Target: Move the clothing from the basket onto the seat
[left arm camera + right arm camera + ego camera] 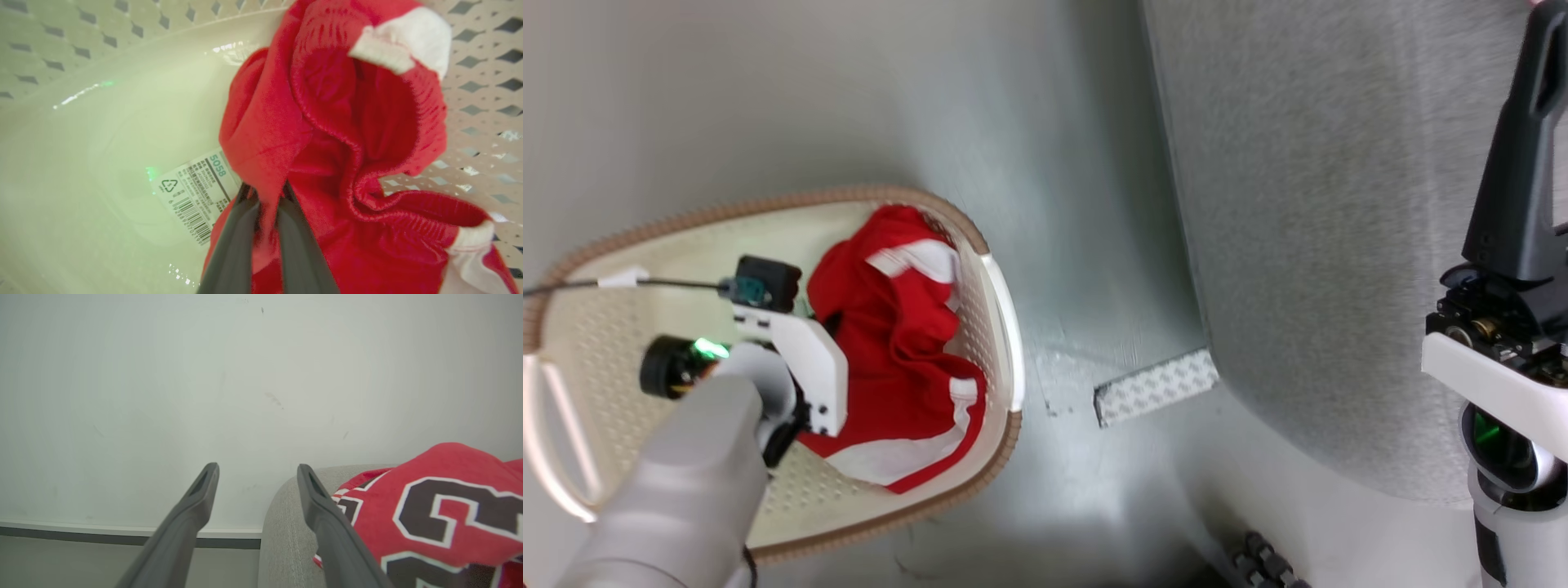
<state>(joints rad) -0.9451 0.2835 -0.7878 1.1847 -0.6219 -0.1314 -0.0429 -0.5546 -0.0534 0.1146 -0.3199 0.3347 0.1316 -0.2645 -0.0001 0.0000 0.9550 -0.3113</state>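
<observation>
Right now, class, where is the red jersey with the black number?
In the right wrist view the jersey lies at the lower right on the grey seat, near its rounded corner, just right of the open right gripper.

Head camera looks down on basket (605, 327) and seat (1339, 245); left wrist sits close inside basket, right wrist faces wall (245, 375).

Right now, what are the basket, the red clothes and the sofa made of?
The basket looks like glossy cream plastic: light glints on its smooth floor, and its walls have moulded holes. The red clothes look like thin sports mesh, maybe polyester: tiny holes, soft folds. The sofa seems covered in matte grey woven cloth, with a stitched seam.
</observation>
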